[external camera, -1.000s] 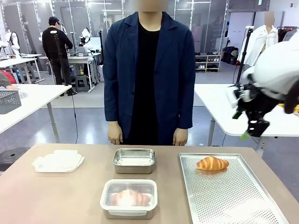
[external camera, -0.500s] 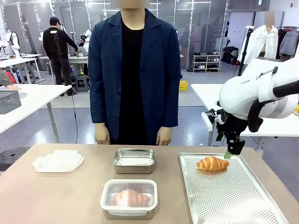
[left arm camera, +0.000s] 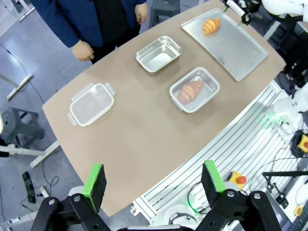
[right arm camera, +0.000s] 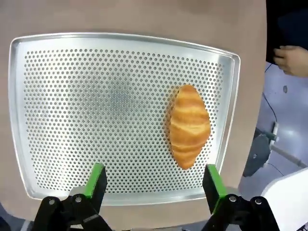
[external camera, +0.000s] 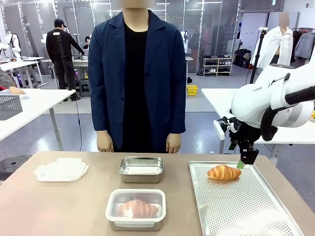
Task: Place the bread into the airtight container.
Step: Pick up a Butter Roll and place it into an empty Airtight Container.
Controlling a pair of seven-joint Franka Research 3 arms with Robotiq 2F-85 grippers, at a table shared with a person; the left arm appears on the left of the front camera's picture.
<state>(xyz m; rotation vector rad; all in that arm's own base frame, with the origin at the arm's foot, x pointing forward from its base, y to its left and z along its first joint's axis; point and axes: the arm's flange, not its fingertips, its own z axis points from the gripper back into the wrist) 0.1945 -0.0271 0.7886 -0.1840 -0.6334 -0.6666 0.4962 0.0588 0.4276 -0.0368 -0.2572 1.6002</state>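
A golden croissant, the bread, lies at the far end of a perforated metal tray. My right gripper hovers open just right of and above it, nothing between its fingers. An empty steel airtight container sits mid-table without a lid. My left gripper hangs open high above the table's near edge.
A second container with a clear lid holds another croissant near the front. A loose clear lid lies at the left. A person stands at the far edge, hands hanging down.
My right arm has swung down from the upper right to hover over the tray's far right corner beside the croissant. The person has shifted a little to the left.
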